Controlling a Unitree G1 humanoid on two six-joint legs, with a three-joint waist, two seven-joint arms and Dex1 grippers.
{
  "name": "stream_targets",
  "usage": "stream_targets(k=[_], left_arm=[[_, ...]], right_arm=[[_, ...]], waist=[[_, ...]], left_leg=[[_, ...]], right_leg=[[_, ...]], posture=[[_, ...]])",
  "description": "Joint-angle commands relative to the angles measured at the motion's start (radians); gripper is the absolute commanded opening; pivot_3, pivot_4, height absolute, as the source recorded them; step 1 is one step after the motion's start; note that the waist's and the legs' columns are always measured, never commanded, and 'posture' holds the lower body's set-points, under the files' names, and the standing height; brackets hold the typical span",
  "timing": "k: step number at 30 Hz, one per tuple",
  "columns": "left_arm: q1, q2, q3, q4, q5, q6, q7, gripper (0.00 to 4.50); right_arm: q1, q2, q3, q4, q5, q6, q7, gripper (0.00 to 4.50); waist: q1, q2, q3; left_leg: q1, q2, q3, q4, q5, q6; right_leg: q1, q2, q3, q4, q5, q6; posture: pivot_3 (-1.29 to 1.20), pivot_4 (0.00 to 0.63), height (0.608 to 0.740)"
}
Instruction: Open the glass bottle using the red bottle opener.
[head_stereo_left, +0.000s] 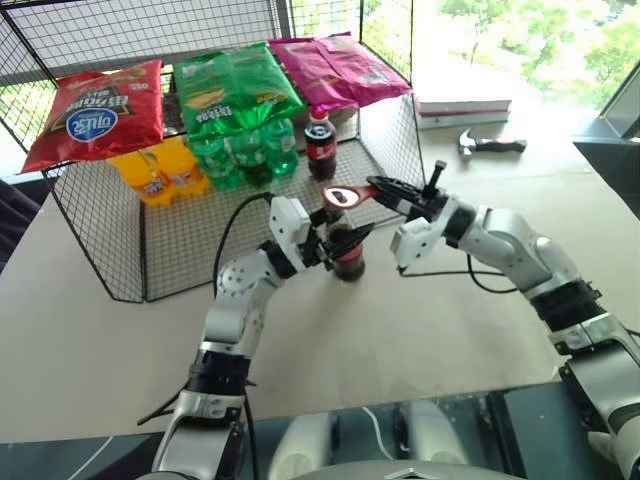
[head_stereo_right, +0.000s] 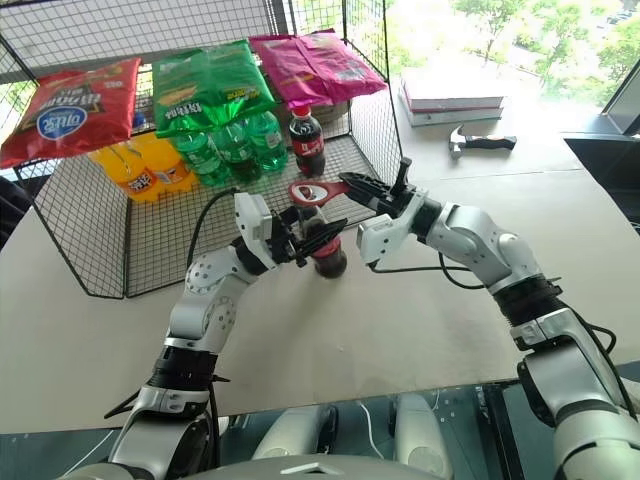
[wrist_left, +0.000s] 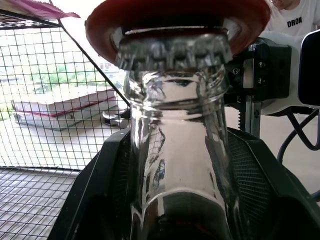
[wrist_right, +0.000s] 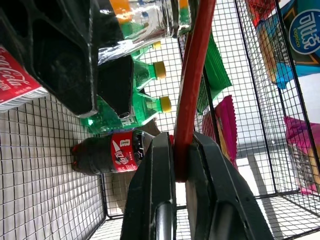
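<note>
The glass bottle (head_stereo_left: 348, 262) stands upright on the table in front of the wire rack, dark liquid in its lower part. My left gripper (head_stereo_left: 338, 240) is shut around its body; its black fingers (wrist_left: 95, 200) flank the clear neck (wrist_left: 175, 150) in the left wrist view. The red bottle opener (head_stereo_left: 348, 195) is held by its handle in my right gripper (head_stereo_left: 388, 190), which is shut on it. The opener's ring head (wrist_left: 175, 17) sits over the crimped metal cap (wrist_left: 172, 50). In the right wrist view the red handle (wrist_right: 192, 85) runs up from between the fingers.
A black wire rack (head_stereo_left: 120, 270) behind the bottle holds chip bags, green and orange soda bottles and a bigger cola bottle (head_stereo_left: 320, 145) with a red screw cap. A hammer (head_stereo_left: 490, 146) and stacked books (head_stereo_left: 462, 108) lie at the back right. The table's front edge is close below my arms.
</note>
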Motion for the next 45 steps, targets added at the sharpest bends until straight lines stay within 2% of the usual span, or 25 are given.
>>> stream_targets(k=[1, 14, 31, 42, 44, 45], left_arm=[[0.008, -0.01, -0.024, 0.0, 0.003, 0.022, 0.006, 2.23], [0.008, -0.014, -0.024, 0.004, -0.001, 0.028, 0.0, 2.23], [0.015, -0.008, -0.019, 0.003, -0.008, 0.03, -0.002, 2.23], [0.016, -0.007, -0.024, -0.004, -0.008, 0.028, -0.009, 2.23], [0.017, -0.006, -0.024, -0.006, -0.009, 0.027, -0.01, 3.21], [0.016, -0.007, -0.023, -0.006, -0.008, 0.026, -0.009, 3.34]], right_arm=[[-0.052, -0.026, 0.012, 0.002, -0.053, -0.059, -0.014, 0.0], [-0.197, -0.104, -0.008, 0.089, -0.146, -0.133, -0.119, 0.0], [-0.229, -0.06, -0.079, -0.018, -0.093, -0.111, -0.185, 0.0], [-0.123, 0.01, -0.112, -0.018, 0.108, 0.045, -0.086, 0.0], [-0.103, 0.016, -0.111, -0.034, 0.119, 0.062, -0.074, 0.0], [-0.092, 0.018, -0.111, -0.041, 0.124, 0.07, -0.068, 0.0]], waist=[[0.0, 0.0, 0.0], [-0.002, 0.0, 0.0], [-0.003, 0.0, 0.0], [-0.003, 0.0, 0.0], [-0.003, 0.0, 0.0], [-0.003, 0.0, 0.0]], left_leg=[[0.0, 0.0, 0.0, 0.0, 0.0, 0.0], [0.0, 0.0, 0.002, -0.005, 0.0, -0.001], [0.0, 0.0, 0.003, -0.008, 0.0, -0.001], [0.001, 0.0, 0.003, -0.008, 0.0, -0.001], [0.001, 0.0, 0.003, -0.008, 0.0, -0.001], [0.001, 0.0, 0.003, -0.008, 0.0, -0.001]], right_leg=[[0.0, 0.0, 0.0, 0.0, 0.0, 0.0], [-0.002, -0.001, 0.001, -0.001, 0.0, 0.0], [-0.003, -0.001, 0.002, -0.002, 0.0, 0.0], [-0.003, -0.001, 0.002, -0.002, 0.0, 0.0], [-0.003, -0.001, 0.002, -0.002, 0.0, 0.0], [-0.003, -0.001, 0.003, -0.002, 0.0, 0.0]], posture=[[0.0, 0.15, 0.74], [0.0, 0.15, 0.74], [0.0, 0.15, 0.74], [0.0, 0.15, 0.74], [0.0, 0.15, 0.74], [0.0, 0.15, 0.74]])
